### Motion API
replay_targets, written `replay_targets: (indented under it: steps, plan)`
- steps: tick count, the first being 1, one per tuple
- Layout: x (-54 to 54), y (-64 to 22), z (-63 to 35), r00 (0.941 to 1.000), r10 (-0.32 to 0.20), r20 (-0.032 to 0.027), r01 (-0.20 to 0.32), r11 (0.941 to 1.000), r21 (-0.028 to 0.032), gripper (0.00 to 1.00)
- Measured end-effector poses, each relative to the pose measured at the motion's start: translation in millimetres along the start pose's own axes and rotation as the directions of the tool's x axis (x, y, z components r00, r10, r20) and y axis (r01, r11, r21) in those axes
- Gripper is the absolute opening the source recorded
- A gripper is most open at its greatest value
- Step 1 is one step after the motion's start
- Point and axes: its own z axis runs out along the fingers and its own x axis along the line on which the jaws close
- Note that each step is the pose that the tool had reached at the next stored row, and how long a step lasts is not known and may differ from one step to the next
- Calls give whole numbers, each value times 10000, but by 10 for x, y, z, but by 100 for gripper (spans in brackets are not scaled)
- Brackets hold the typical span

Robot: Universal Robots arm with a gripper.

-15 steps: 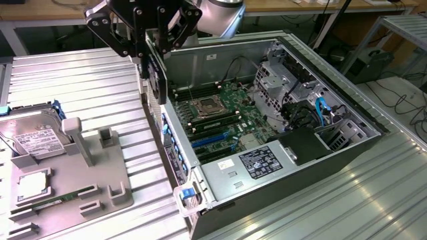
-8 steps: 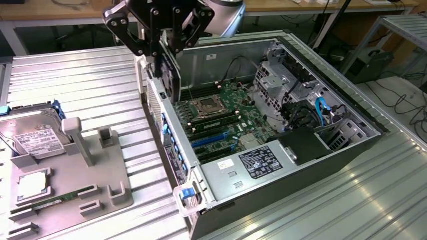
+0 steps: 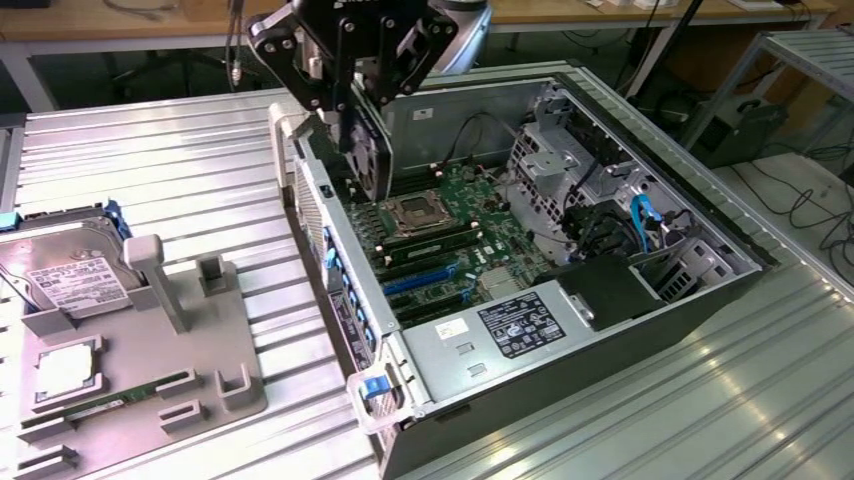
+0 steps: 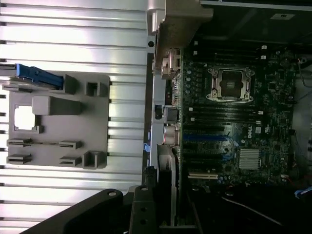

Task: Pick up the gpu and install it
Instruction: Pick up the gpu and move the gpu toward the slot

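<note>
The gpu [image 3: 370, 150] is a thin black card with a round fan. It hangs upright on edge over the rear part of the open computer case [image 3: 441, 350]. My gripper [image 3: 350, 100] is shut on the card's upper edge, above the motherboard [image 3: 454, 235] near the CPU socket [image 3: 407, 210]. The card's lower edge is still above the board and the blue expansion slots [image 3: 420, 280]. In the wrist view the gpu [image 4: 168, 190] shows edge-on beside the case's rear wall. My gripper [image 4: 161, 214] is closed around it over the motherboard [image 4: 234, 122].
A grey parts fixture [image 3: 147, 380] lies on the ribbed metal table at the exterior view's left. It holds a silver hard drive [image 3: 74, 280] and a green memory stick [image 3: 107, 405]. Drive cages and blue cables [image 3: 641, 225] fill the case's far end.
</note>
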Motion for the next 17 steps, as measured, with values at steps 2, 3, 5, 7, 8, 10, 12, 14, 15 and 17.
replay_targets:
  steps: [2,3,5,7,8,10,12,14,15,17]
  plan:
    - [-52,-2,3,10000,4,0,-4,10000,1,28]
    - [-72,-3,4,10000,6,0,-6,10000,-1,28]
    - [-116,-5,7,10000,9,1,-9,10000,0,28]
    - [-206,-9,11,10000,18,1,-18,10000,0,28]
    - [-234,-11,13,10000,21,1,-21,10000,0,28]
    - [-281,-13,15,10000,24,1,-24,10000,0,28]
    - [-325,-14,17,10000,28,1,-28,10000,1,28]
    - [-370,-16,20,10000,32,1,-32,10000,1,28]
    - [-390,-17,21,10000,34,1,-34,10000,0,28]
    - [-433,-18,24,10000,42,1,-42,10000,1,28]
